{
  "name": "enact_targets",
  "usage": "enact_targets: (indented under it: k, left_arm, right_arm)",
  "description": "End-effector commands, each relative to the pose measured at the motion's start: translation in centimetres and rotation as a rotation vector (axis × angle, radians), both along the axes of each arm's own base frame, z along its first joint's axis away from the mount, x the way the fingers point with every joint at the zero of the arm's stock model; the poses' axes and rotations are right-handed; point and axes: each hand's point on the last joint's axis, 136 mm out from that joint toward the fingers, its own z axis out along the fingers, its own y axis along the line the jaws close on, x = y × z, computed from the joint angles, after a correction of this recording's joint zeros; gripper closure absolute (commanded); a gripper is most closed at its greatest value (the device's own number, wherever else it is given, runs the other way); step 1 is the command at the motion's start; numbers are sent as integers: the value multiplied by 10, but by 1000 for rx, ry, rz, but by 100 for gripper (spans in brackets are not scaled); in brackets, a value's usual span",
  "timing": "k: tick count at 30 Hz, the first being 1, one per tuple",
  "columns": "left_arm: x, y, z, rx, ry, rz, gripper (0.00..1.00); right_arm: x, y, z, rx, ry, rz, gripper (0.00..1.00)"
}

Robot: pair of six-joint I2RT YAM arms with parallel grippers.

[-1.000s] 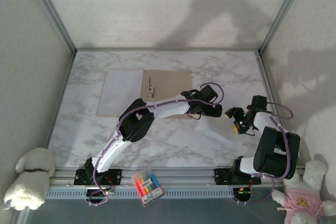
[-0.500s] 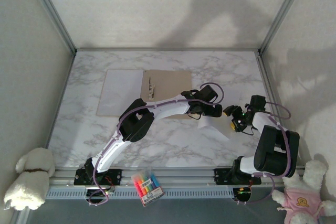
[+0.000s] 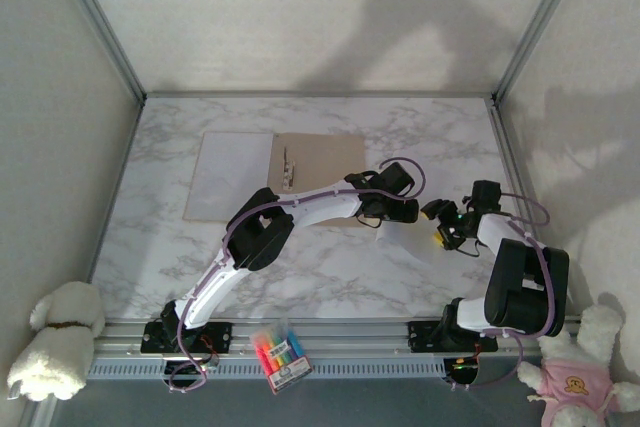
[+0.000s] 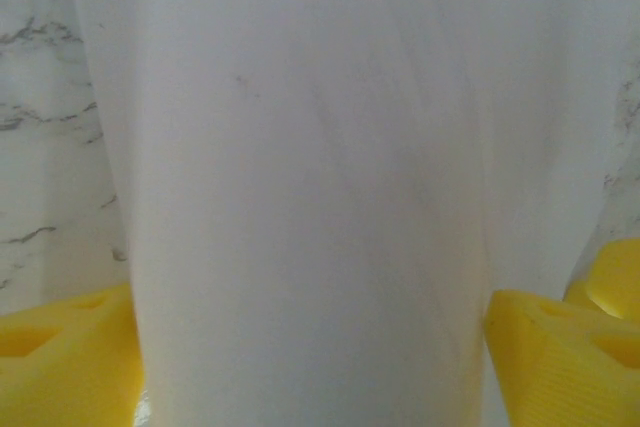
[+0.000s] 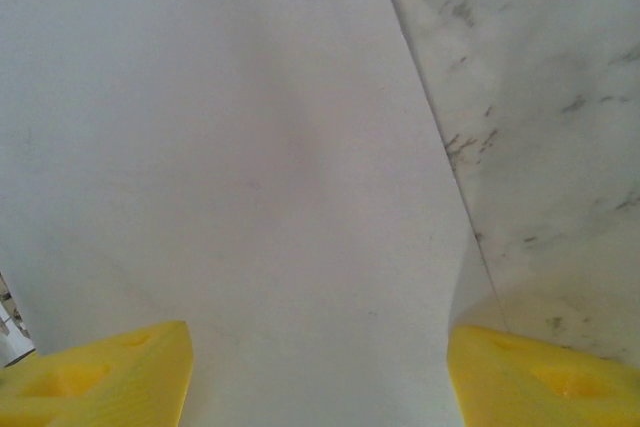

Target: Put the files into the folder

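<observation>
The tan folder (image 3: 322, 159) lies open at the back left of the marble table, and a white sheet (image 3: 234, 173) covers its left leaf. Another of the files (image 3: 408, 238), a loose white sheet, lies bowed on the table to the right of the folder, between my two grippers. My left gripper (image 3: 404, 211) is over the sheet's left end, and the paper (image 4: 310, 197) bulges up between its spread yellow fingers (image 4: 60, 362). At the sheet's right end, the open right gripper (image 3: 438, 219) has paper (image 5: 250, 177) running between its yellow fingers (image 5: 545, 372).
A small metal clip (image 3: 288, 167) sits by the folder's crease. A pack of coloured markers (image 3: 279, 352) lies at the near rail. Plush toys sit at the near left (image 3: 55, 332) and near right (image 3: 580, 372) corners. Metal frame posts border the table.
The right gripper has slid left toward the left gripper, and the loose sheet has bunched up shorter between them. The left arm has stayed put, and its jaws have narrowed slightly.
</observation>
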Motion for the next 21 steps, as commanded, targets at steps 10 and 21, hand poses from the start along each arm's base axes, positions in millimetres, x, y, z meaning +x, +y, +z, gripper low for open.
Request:
enact_targets:
  k: [10,21]
  left_arm:
    - [-26,19,-33,41,147,28,36]
    - [-20,18,-14,-82,179,53,54]
  right_arm:
    - [-10,9,9,35,33,16,29]
    - [-4,25,52,137,-71,51,26]
